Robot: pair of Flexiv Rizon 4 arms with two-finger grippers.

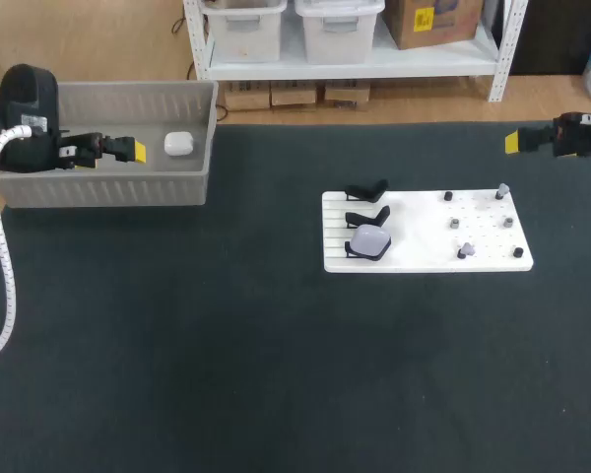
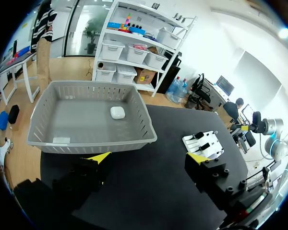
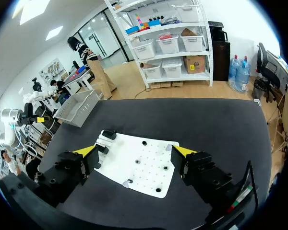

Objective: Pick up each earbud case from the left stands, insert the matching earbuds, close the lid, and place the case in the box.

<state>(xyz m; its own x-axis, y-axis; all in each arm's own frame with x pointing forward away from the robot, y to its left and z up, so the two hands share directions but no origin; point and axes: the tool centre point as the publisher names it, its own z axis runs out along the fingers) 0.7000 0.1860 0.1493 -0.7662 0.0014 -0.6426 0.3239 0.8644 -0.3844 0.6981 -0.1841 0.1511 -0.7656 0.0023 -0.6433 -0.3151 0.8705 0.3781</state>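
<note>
1 case (image 1: 179, 144) in box (image 1: 98, 187) (left), board (image 1: 424, 241) right

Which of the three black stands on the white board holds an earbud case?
The stand nearest the robot: it carries a pale purple earbud case. The middle stand and the far stand are empty.

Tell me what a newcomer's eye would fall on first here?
Probably the white board on the dark table, right of the middle, with a pale case resting on the nearest of its three black stands. Next comes the grey basket at the far left, with a white case inside it and the left gripper open above it.
</note>
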